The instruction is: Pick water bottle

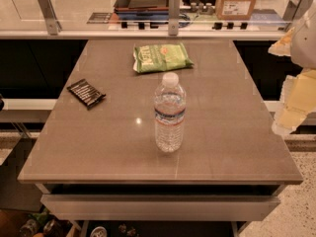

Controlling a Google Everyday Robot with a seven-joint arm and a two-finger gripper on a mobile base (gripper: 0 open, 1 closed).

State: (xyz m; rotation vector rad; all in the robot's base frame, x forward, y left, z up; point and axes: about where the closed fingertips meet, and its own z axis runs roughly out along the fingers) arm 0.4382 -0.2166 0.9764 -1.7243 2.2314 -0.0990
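Camera view: the water bottle stands upright mid-frame on the counter, well apart from the gripper at the right edge, which is partly cut off, so I cannot tell if it is open. Thin, slippery, water-filled plastic probably dents easily; grip its ribbed middle at the label.

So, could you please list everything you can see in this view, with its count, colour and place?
water bottle: one, clear with a white cap, upright at the table's middle.
chip bag: one, green, far side of the table, behind the bottle.
snack packet: one, dark, left part of the table.
table: one, grey-brown, centre of view.
cardboard box: one, brown, background, upper right.
gripper: one, pale white-yellow, right edge beside the table, apart from the bottle.
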